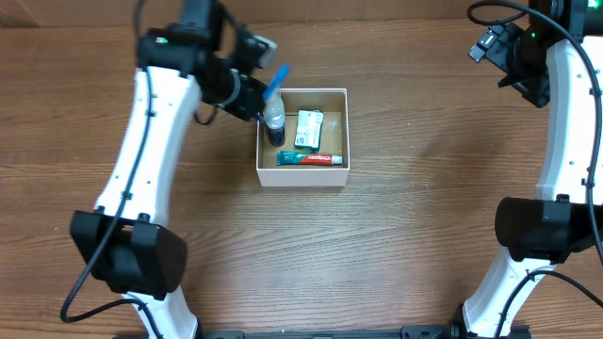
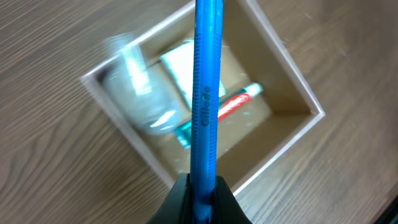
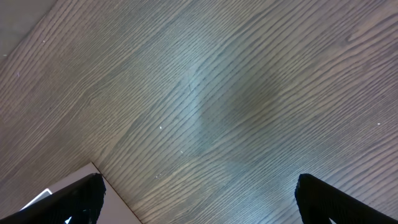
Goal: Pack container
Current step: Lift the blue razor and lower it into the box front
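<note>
A brown wood-grain table (image 1: 415,217) is shown, its boards running side to side. Only one thing is seen resting directly on it: the container (image 1: 303,176), a square white box with a brown floor, set flat on the wood. It is placed right beneath the left gripper (image 1: 262,102), reaching a little to that gripper's right. It is well apart from the right gripper (image 1: 513,66), off to its left; bare wood is seen beneath that gripper.
</note>
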